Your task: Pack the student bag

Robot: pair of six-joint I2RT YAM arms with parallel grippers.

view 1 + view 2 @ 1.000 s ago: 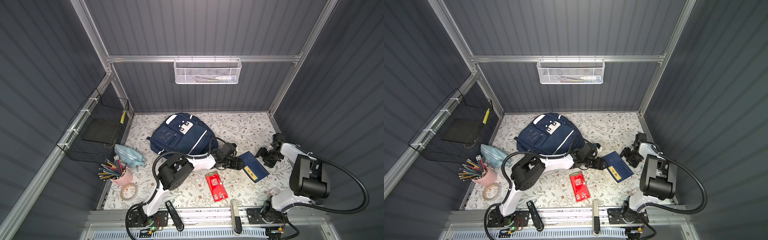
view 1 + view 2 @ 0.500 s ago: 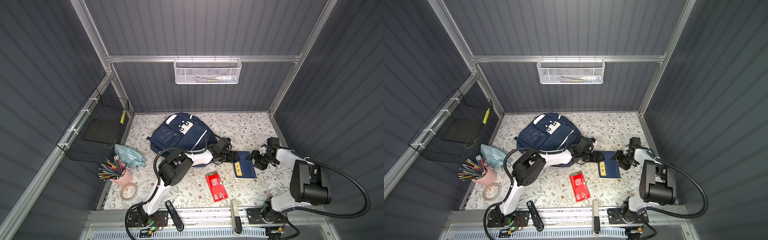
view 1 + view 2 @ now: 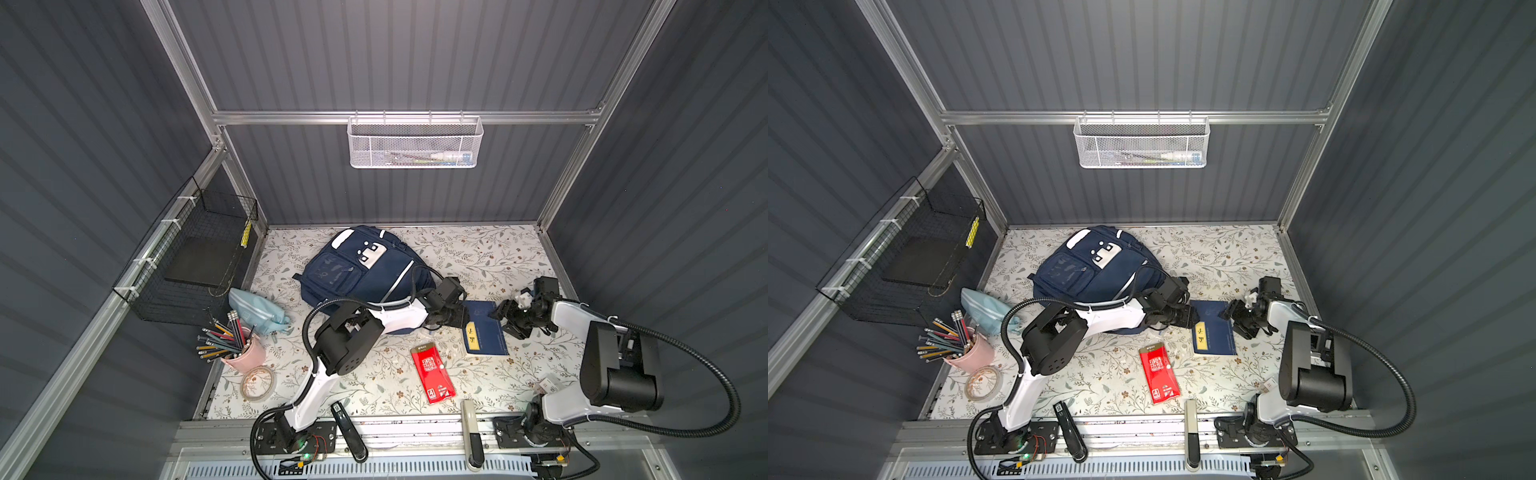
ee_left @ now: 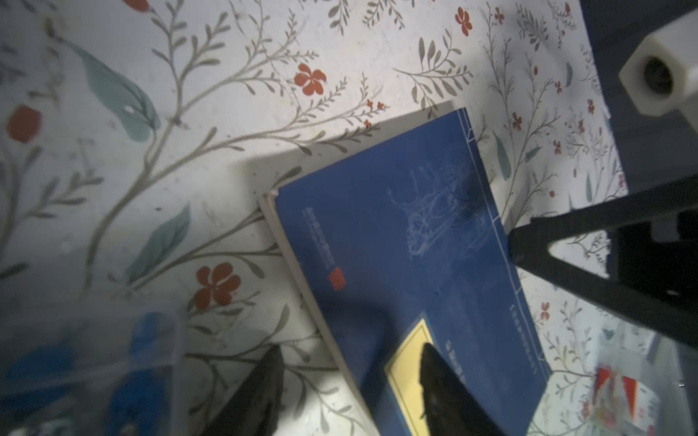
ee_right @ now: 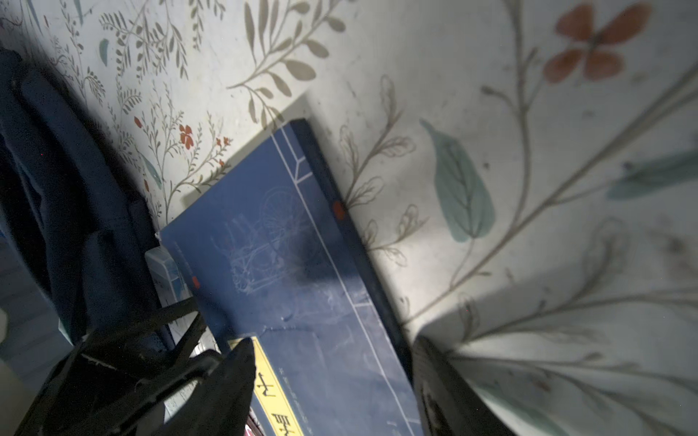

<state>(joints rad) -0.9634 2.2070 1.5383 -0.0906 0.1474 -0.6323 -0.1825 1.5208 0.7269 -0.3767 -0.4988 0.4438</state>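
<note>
As left hand [image 4: 351, 347] straddles, book [image 4: 396, 234] (blue) — closed.

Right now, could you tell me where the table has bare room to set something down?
Bare table lies back right, between the student bag and the right wall, and in front, left of the red packet. Crowded: the blue book, between left gripper and right gripper.

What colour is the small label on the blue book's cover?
Yellow; the label shows best in the left wrist view.
</note>
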